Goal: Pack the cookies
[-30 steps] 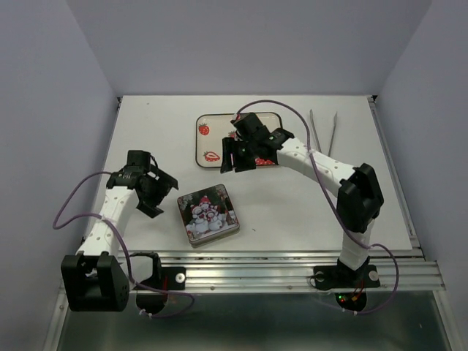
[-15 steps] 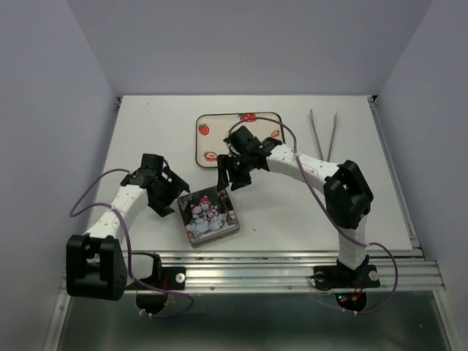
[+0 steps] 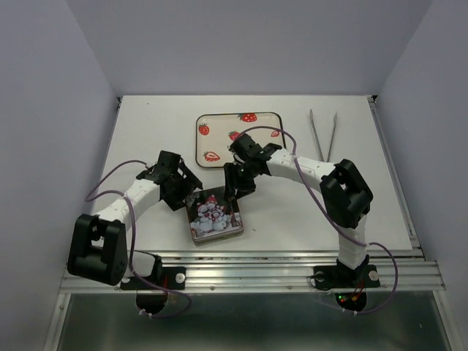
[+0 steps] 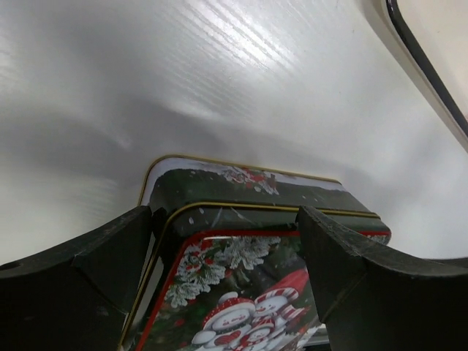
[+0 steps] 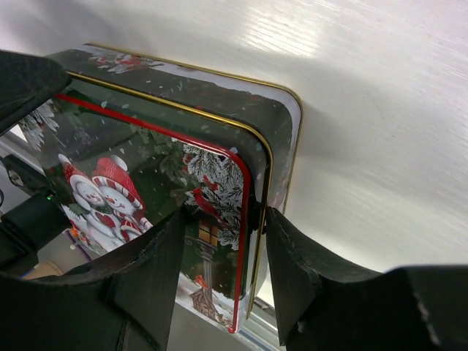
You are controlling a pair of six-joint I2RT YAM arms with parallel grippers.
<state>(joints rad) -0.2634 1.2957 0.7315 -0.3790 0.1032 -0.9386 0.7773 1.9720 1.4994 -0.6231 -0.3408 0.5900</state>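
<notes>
No cookies show in any view. A square Christmas tin [image 3: 216, 219] with snowmen on its shut lid lies near the table's front edge. My left gripper [image 3: 183, 194] is at the tin's far-left corner, open. In the left wrist view its fingers [image 4: 110, 256] stand wide over the lid [image 4: 241, 183], the left one at the tin's edge. My right gripper [image 3: 235, 191] is at the tin's far-right side, part open. In the right wrist view the lid's rim [image 5: 257, 175] runs between its jaws, one finger [image 5: 307, 263] outside the tin's wall, the other over the lid.
A cream tray [image 3: 219, 131] printed with red strawberries lies behind the tin. Metal tongs [image 3: 322, 135] lie at the back right. The metal rail [image 3: 292, 263] runs along the table's front edge just below the tin.
Both arms have swung in toward the tin, the right one coming off the tray. The tin has shifted slightly right and turned a little. The right jaws have narrowed.
</notes>
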